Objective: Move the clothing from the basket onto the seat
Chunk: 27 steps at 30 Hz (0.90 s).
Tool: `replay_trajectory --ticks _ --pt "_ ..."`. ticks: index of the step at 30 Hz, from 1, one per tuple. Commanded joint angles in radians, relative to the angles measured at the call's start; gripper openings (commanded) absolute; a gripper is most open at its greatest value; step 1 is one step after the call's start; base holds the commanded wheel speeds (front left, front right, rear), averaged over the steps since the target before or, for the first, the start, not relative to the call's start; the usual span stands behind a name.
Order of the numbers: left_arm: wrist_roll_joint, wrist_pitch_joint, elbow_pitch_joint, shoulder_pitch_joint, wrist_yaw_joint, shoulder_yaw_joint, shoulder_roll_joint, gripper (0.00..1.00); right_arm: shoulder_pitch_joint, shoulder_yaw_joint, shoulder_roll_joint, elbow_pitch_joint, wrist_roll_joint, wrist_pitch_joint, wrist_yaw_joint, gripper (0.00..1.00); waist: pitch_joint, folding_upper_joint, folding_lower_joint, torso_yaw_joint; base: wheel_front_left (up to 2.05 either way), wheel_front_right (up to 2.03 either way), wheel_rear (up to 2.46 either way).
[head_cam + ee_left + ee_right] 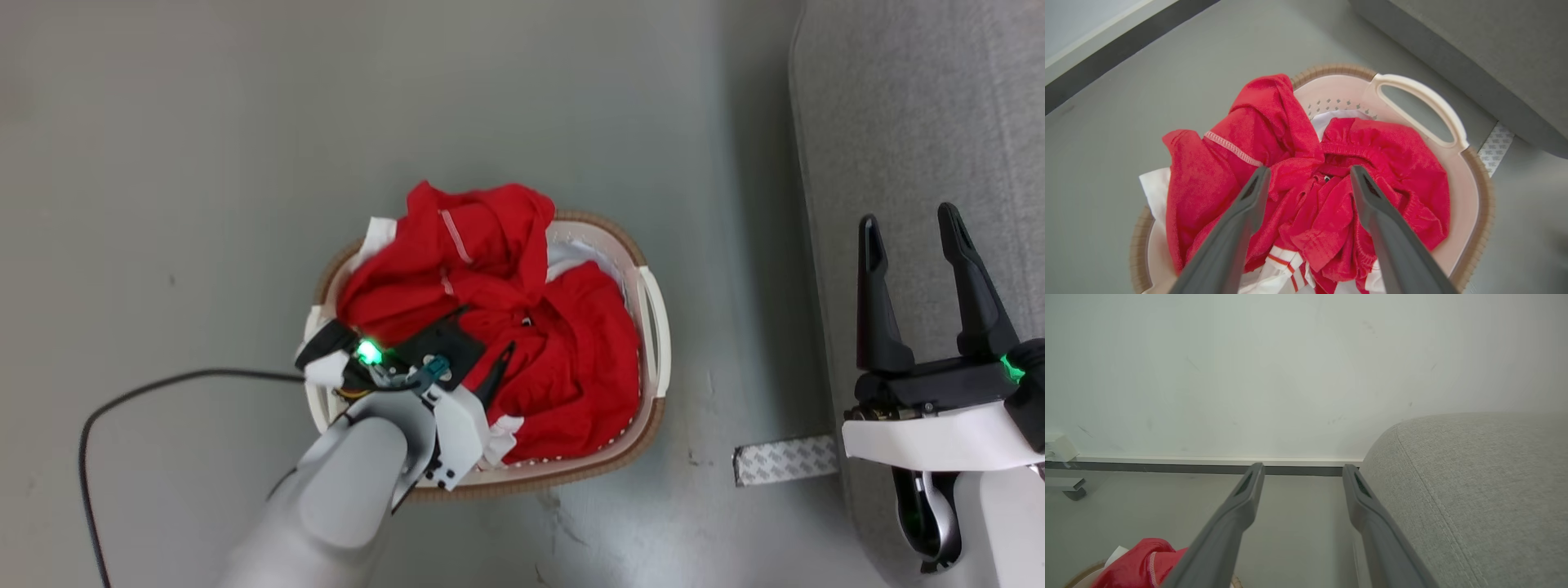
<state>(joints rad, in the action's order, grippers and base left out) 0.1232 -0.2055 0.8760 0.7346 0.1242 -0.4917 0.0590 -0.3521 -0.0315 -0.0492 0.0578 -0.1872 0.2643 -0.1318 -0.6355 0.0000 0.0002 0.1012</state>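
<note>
Left gripper point(1309, 173): my fingers spread wide over the red clothing point(1396, 163) in the basket point(1468, 192).
Right gripper point(908, 219): spread, empty, at the seat point(922, 98).

I seem to be in a bare test room: grey floor point(245, 122), blank wall point(1290, 355), tape strip point(784, 460), loose cable point(122, 400), one seat point(922, 122).

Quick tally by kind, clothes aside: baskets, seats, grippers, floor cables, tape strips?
basket: 1
seat: 1
grippers: 2, left gripper and right gripper, jaws apart on both
cable: 1
tape strip: 1
Total: 6
</note>
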Motion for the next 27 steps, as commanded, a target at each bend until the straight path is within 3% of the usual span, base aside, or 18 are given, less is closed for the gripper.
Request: replay_trajectory --ticks 1,10,22,23,24,25,26,27 --pt "0.014 0.011 0.021 0.032 0.004 -0.009 0.005 1.0 -0.022 -0.006 -0.002 -0.01 -0.01 0.0 0.002 1.0 -0.051 0.0 -0.0002 0.009 0.0 0.0 0.0" --pt "0.044 0.068 0.188 0.164 0.006 -0.091 0.003 1.0 -0.068 -0.037 -0.002 -0.042 -0.027 0.0 0.002 1.0 -0.144 0.0 -0.0002 0.024 0.0 0.0 0.0" --pt "0.0 0.084 0.317 0.257 0.006 -0.148 0.002 1.0 -0.083 -0.067 -0.002 -0.081 -0.042 0.0 0.002 1.0 -0.24 0.0 -0.0002 0.058 0.0 0.0 0.0" --pt "-0.003 0.081 0.326 0.261 0.006 -0.149 0.003 0.93 -0.084 -0.068 -0.002 -0.082 -0.042 0.0 0.002 1.0 -0.246 0.0 -0.0002 0.062 0.0 0.0 0.0" --pt "-0.003 0.072 0.33 0.264 0.006 -0.154 0.003 0.5 -0.085 -0.068 -0.002 -0.081 -0.041 0.0 0.002 1.0 -0.249 0.0 -0.0002 0.066 0.0 0.0 0.0" --pt "-0.005 0.065 0.335 0.266 0.006 -0.159 0.003 0.36 -0.085 -0.068 -0.002 -0.082 -0.041 0.0 0.002 1.0 -0.252 0.0 -0.0002 0.07 0.0 0.0 0.0" --pt "-0.009 0.06 0.34 0.266 0.006 -0.163 0.003 0.0 -0.085 -0.067 -0.002 -0.082 -0.041 0.0 0.002 1.0 -0.253 0.0 -0.0002 0.072 0.0 0.0 0.0" --pt "-0.013 0.046 0.341 0.268 0.006 -0.164 0.002 0.0 -0.083 -0.066 -0.002 -0.083 -0.041 0.0 0.002 1.0 -0.254 0.0 -0.0002 0.073 0.0 0.0 0.0"
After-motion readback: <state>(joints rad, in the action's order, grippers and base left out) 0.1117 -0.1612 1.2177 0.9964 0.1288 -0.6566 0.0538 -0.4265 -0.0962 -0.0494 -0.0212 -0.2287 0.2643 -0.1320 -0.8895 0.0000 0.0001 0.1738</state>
